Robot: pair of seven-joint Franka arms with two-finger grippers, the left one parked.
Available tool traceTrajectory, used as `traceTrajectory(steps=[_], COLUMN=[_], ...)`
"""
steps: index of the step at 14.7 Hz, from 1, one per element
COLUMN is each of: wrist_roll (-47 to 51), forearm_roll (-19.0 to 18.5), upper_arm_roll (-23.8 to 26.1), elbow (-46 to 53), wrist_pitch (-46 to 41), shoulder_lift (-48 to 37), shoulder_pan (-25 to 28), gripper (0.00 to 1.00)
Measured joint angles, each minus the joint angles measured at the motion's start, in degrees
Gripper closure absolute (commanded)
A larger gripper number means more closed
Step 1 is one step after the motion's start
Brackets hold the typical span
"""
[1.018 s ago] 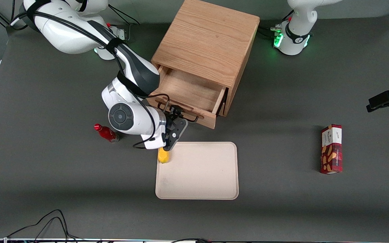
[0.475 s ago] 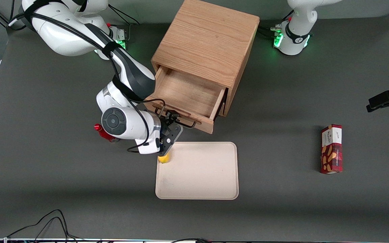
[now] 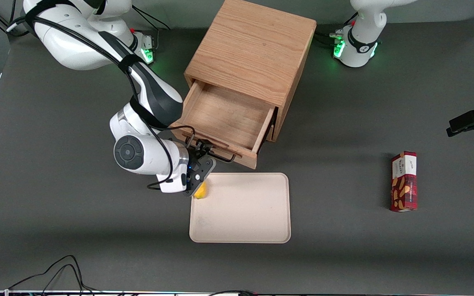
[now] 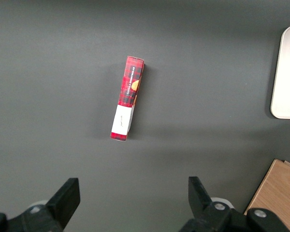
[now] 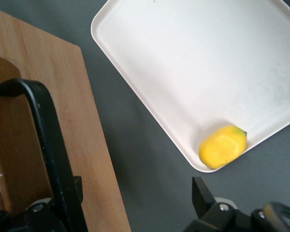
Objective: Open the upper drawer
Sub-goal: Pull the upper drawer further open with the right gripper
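While gripper (image 3: pixel 202 149) hooks black handle (image 5: pixel 50 145), fingers spread, upper drawer (image 3: pixel 220 119) slides stiffly; grip bar centre.

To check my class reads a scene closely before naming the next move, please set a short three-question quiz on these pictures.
1. True or false: the light oak upper drawer stands pulled out of the oak cabinet.
2. The small yellow oval fruit lies: A) inside the drawer; B) in a corner of the beige rectangular tray; C) on the cabinet's top.
3. Fill in: the right arm's gripper, fingers open, sits at the drawer's long black metal bar ____.

Key: 1 true; 2 B; 3 handle.
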Motion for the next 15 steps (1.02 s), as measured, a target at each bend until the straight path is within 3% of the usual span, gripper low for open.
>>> traceTrajectory(steps=[15], wrist_roll=[-0.02], forearm_roll=[-0.15], upper_arm_roll=[-2.34], elbow=[2.4], wrist_pitch=[0.33], shoulder_lift=[0.64], shoulder_pan=[-0.14], gripper=[0.0])
